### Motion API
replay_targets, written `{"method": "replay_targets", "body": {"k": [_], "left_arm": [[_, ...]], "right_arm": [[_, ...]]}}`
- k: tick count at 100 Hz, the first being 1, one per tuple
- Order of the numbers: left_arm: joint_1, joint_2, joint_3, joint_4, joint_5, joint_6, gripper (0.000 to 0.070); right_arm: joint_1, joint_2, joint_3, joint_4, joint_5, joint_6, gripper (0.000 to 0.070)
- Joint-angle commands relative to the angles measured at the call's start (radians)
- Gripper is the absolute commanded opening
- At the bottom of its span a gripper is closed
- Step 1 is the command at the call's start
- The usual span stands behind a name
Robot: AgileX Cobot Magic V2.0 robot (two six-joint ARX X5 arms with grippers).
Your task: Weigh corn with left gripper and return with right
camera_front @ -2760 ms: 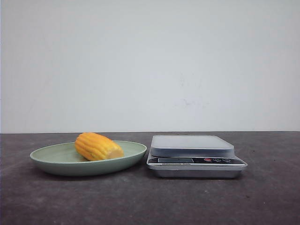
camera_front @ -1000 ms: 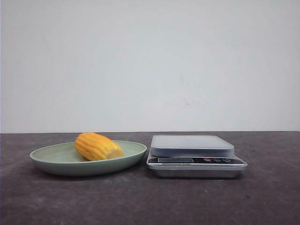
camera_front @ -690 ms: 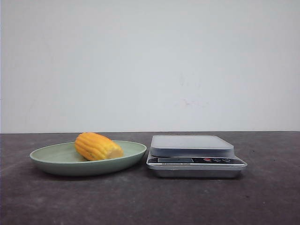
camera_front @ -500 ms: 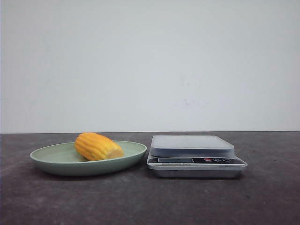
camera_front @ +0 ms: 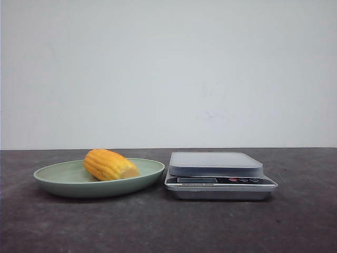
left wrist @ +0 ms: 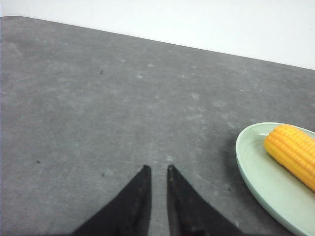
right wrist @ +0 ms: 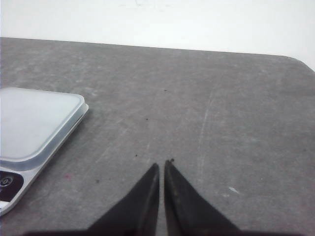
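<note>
Nothing shifted over last few seconds: corn cob (camera_front: 109, 164) sits on green plate (camera_front: 58, 182), scale (camera_front: 216, 163) bare; fits pre-weigh or returned, your call. Left gripper (left wrist: 156, 170) nearly closed, right gripper (right wrist: 162, 163) closed, both holding nothing

You're looking at a dark grey, speckled table (camera_front: 168, 226) running straight back to a plain white wall (camera_front: 168, 74). Light falls soft and even, and faint pale scuffs mark the tabletop ahead of the jaws.
</note>
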Motion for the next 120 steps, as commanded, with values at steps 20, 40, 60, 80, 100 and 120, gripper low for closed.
{"method": "replay_targets", "body": {"k": [20,40,60,80,100,120], "left_arm": [[0.001,-0.001,-0.017,-0.006,0.002,0.017,0.0011],[0.001,-0.001,-0.017,-0.006,0.002,0.017,0.0011],[0.001,-0.001,-0.017,-0.006,0.002,0.017,0.0011],[0.001,-0.001,-0.017,-0.006,0.002,0.017,0.0011],[0.001,-0.001,-0.017,-0.006,0.002,0.017,0.0011],[0.001,-0.001,-0.017,-0.006,0.002,0.017,0.0011]], "right_arm": [[-0.002,-0.002,-0.005,0.020,-0.002,-0.010,0.0010],[-0.001,-0.002,-0.005,0.021,-0.002,-0.010,0.0010],[-0.001,-0.002,-0.005,0.021,-0.002,-0.010,0.0010],[-0.001,-0.002,-0.005,0.021,-0.002,-0.010,0.0010],[-0.001,-0.002,-0.005,0.021,-0.002,-0.010,0.0010],[-0.001,-0.002,-0.005,0.021,-0.002,-0.010,0.0010]]}}
